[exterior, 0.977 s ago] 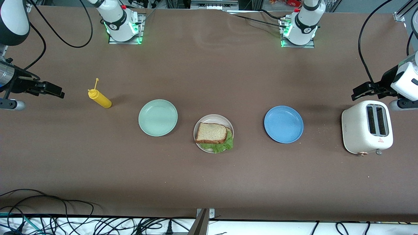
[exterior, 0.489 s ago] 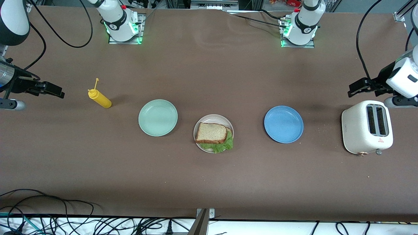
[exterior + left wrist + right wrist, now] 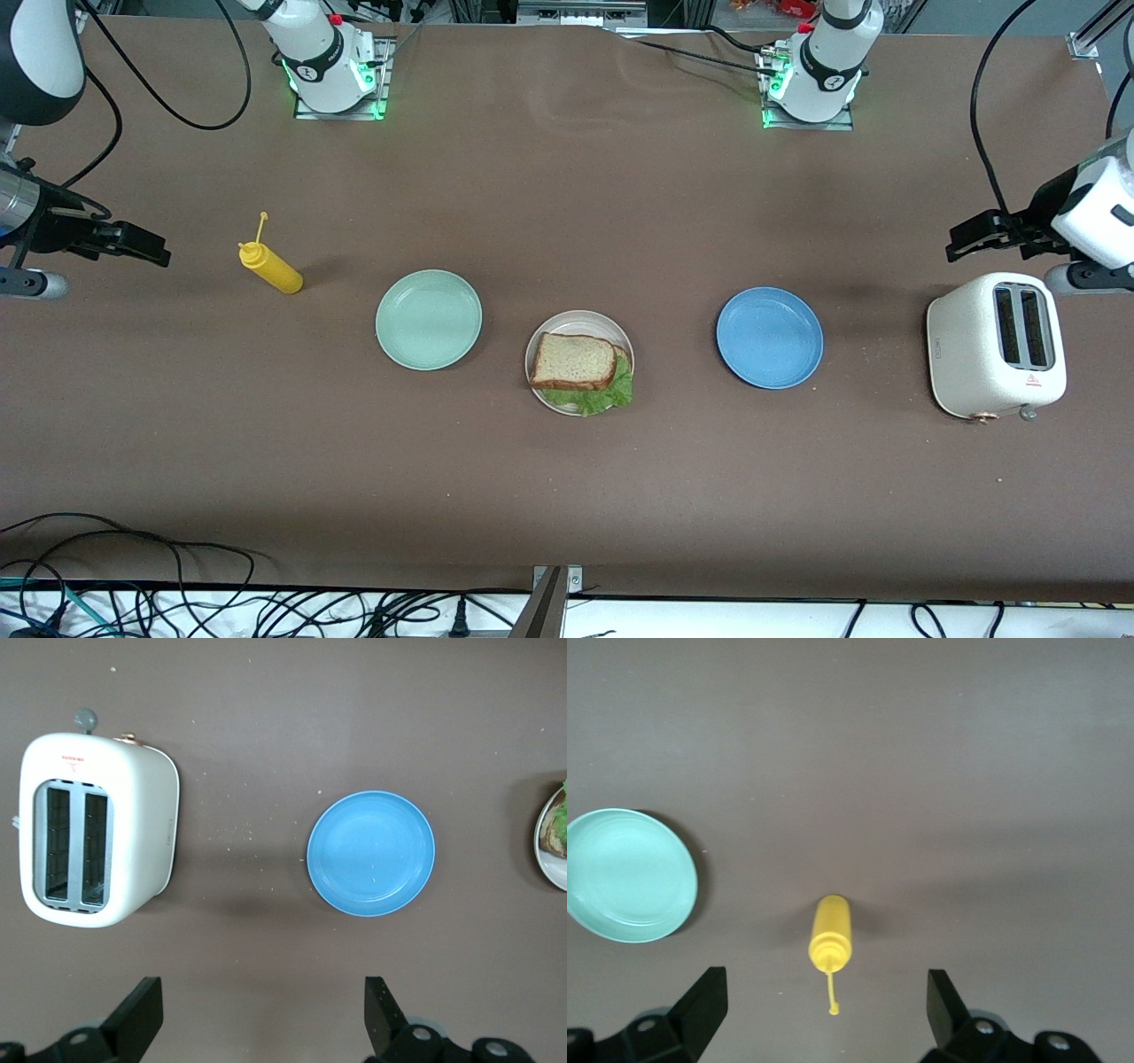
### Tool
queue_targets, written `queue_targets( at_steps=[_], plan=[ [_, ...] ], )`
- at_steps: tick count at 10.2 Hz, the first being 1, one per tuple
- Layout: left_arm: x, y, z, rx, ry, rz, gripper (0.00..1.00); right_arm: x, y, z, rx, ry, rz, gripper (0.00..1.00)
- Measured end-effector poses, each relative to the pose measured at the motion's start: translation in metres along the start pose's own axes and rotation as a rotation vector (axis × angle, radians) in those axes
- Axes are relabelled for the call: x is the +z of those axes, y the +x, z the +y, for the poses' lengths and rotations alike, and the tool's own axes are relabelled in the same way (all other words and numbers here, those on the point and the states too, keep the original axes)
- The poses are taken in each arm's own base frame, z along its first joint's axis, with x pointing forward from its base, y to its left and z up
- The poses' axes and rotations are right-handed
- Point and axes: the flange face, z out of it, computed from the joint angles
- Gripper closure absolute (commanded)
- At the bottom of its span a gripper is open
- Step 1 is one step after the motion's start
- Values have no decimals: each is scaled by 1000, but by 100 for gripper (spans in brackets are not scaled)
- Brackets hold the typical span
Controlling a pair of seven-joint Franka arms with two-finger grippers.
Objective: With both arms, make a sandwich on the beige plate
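While the sandwich (image 3: 578, 370) sits assembled on the beige plate (image 3: 554, 329) mid-surface, both grippers hang well apart at either end, left gripper (image 3: 970, 239) and right gripper (image 3: 142, 245), fingers spread and empty.

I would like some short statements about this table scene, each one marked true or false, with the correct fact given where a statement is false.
1. The sandwich of brown bread slices and green lettuce lies on the round pale beige plate. True.
2. The round mint green plate holds a slice of bread. False: nothing lies on it.
3. The yellow squeeze bottle lies toward the right arm's end of the table. True.
4. The left gripper is shut on the round blue plate. False: it is open, up in the air by the white two-slot toaster, and holds nothing.
5. The right gripper holds the yellow squeeze bottle. False: it is open and apart from the bottle.
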Motion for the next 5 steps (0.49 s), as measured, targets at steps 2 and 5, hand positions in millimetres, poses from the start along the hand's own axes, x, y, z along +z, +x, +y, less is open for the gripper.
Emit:
queue_targets(
  at_steps=[2,5],
  plan=[
    [4,2,9,14,3,-11,0,-1,0,1,-2,-15,2,0],
    [2,3,9,15,4,-10,0,-1,0,-6,23,-3,3,0]
  ],
)
